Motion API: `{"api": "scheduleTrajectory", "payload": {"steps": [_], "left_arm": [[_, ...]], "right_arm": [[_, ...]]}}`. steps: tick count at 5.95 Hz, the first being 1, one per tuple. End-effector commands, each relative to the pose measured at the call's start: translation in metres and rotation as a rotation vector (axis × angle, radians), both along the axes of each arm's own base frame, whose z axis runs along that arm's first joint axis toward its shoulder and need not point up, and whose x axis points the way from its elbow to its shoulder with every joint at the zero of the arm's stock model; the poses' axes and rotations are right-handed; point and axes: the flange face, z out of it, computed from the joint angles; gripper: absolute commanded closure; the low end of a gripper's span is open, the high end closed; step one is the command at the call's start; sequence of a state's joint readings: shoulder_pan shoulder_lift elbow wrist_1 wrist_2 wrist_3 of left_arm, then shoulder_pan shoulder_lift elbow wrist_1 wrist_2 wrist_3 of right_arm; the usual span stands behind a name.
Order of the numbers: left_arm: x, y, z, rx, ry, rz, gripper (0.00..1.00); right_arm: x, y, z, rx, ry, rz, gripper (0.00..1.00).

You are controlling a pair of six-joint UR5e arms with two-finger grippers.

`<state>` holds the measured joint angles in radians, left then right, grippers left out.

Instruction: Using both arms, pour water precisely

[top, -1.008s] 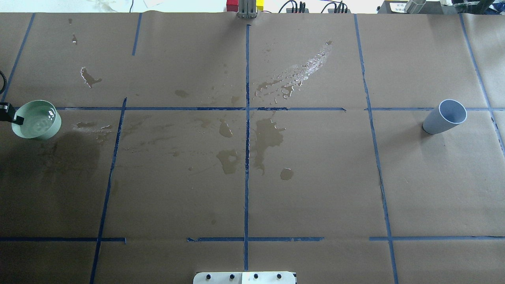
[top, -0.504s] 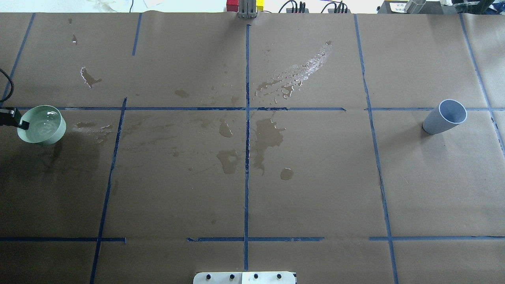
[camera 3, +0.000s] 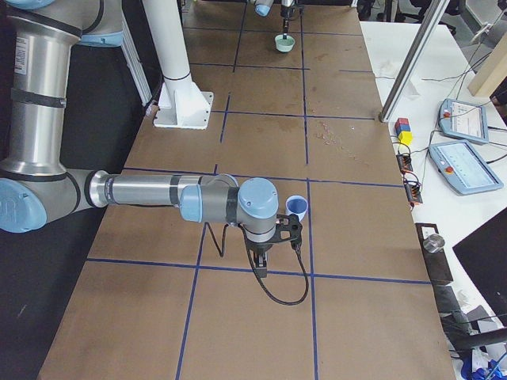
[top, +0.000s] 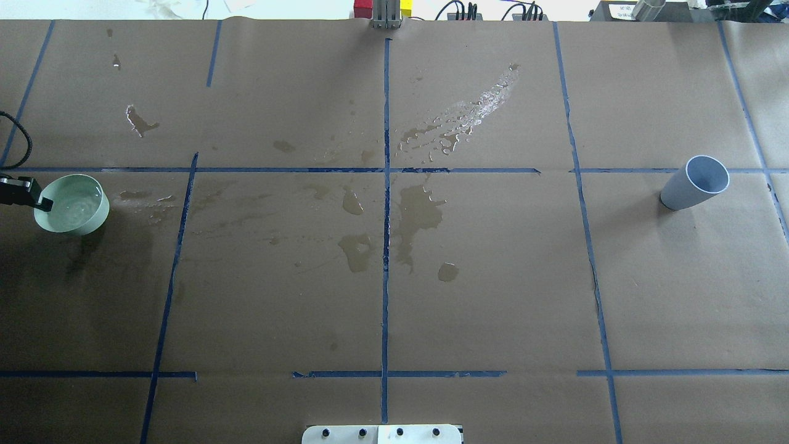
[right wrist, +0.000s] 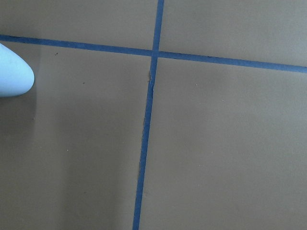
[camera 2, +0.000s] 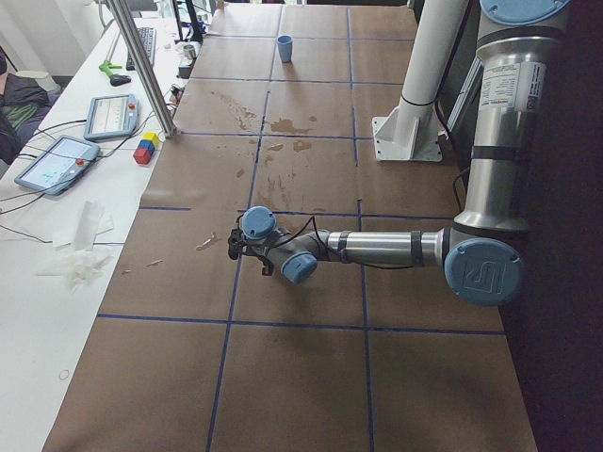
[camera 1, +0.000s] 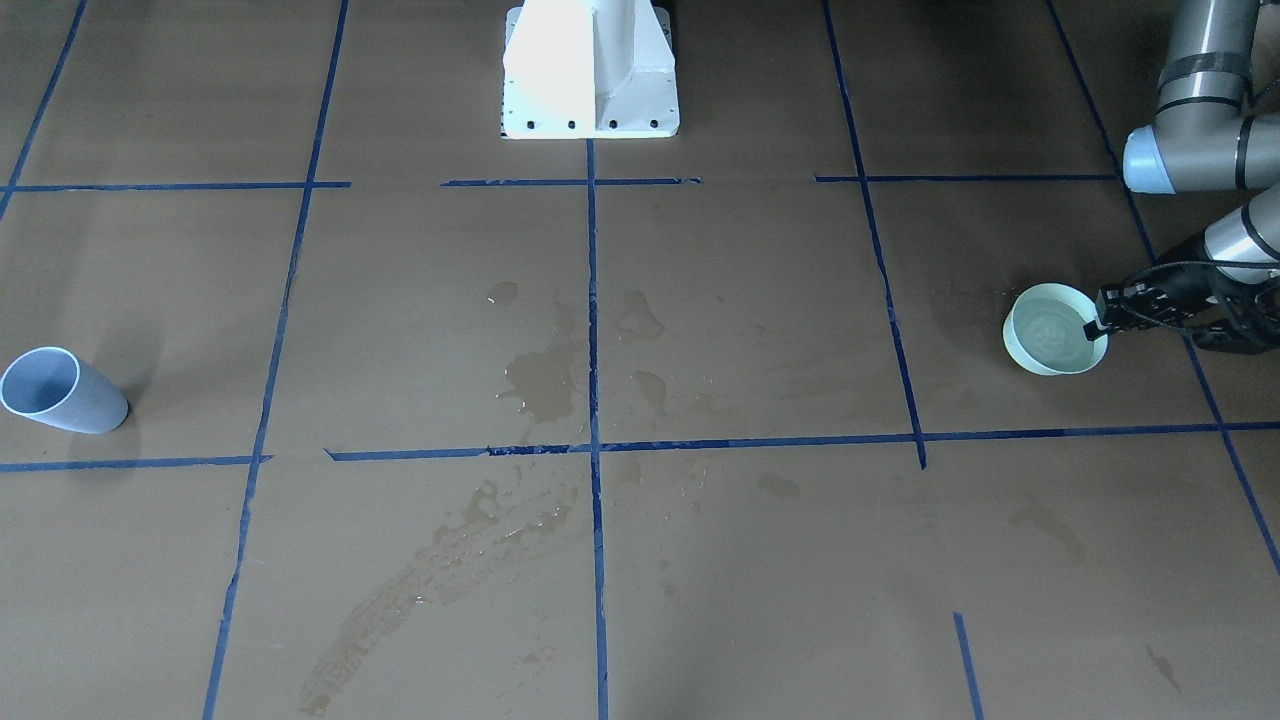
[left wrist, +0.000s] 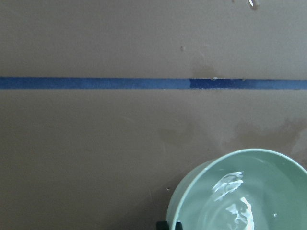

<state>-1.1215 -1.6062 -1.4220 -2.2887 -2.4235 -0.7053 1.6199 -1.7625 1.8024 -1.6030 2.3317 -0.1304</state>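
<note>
A pale green bowl (top: 72, 203) holds the water (left wrist: 234, 199), which shimmers with ripples. My left gripper (top: 40, 200) is shut on the bowl's rim at its outer side, also seen in the front view at the left gripper (camera 1: 1097, 324) and bowl (camera 1: 1055, 330). The bowl's shadow lies offset, so it seems held just off the paper. A blue-grey cup (top: 696, 183) stands upright at the far right. My right gripper (camera 3: 287, 231) hovers close beside the cup (camera 3: 296, 208), not around it; I cannot tell its state.
Brown paper with blue tape lines (top: 386, 216) covers the table. Wet blotches (top: 419, 213) and a glossy spill (top: 478, 108) lie near the centre. The white pedestal (camera 1: 590, 70) stands at the robot's side. Tablets and coloured blocks (camera 3: 403, 131) sit beyond the far edge.
My left gripper has carried the bowl a little to the right, towards the table's middle, and slightly nearer the robot. The water ripples. The cup has not moved.
</note>
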Motion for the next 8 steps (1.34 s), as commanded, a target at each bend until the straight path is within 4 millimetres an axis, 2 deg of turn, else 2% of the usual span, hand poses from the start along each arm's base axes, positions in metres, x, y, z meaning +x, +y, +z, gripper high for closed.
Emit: {"api": "scheduleTrajectory", "payload": {"steps": [1,2,3,5,6,7,8], "left_arm": [[0.007,0.003,0.004,-0.004,-0.004,0.015,0.94],[0.007,0.003,0.006,-0.007,-0.006,0.016,0.91],[0.007,0.003,0.009,-0.005,-0.008,0.021,0.74],[0.008,0.003,0.005,0.002,-0.005,0.020,0.34],[0.008,0.001,-0.004,0.016,0.005,0.020,0.01],[0.008,0.000,-0.024,0.050,0.018,0.019,0.00],[0.000,-0.005,-0.042,0.146,0.015,0.027,0.00]], "right_arm": [[0.000,0.000,0.000,0.000,0.000,0.000,0.00],[0.000,0.000,0.000,0.000,0.000,0.000,0.00],[0.000,0.000,-0.001,0.002,0.000,0.000,0.00],[0.000,0.000,-0.001,0.002,0.000,0.000,0.00],[0.000,0.000,-0.001,0.002,0.000,0.000,0.00],[0.000,0.000,-0.001,0.003,0.000,0.000,0.00],[0.000,0.000,-0.002,0.007,0.000,-0.002,0.00]]}}
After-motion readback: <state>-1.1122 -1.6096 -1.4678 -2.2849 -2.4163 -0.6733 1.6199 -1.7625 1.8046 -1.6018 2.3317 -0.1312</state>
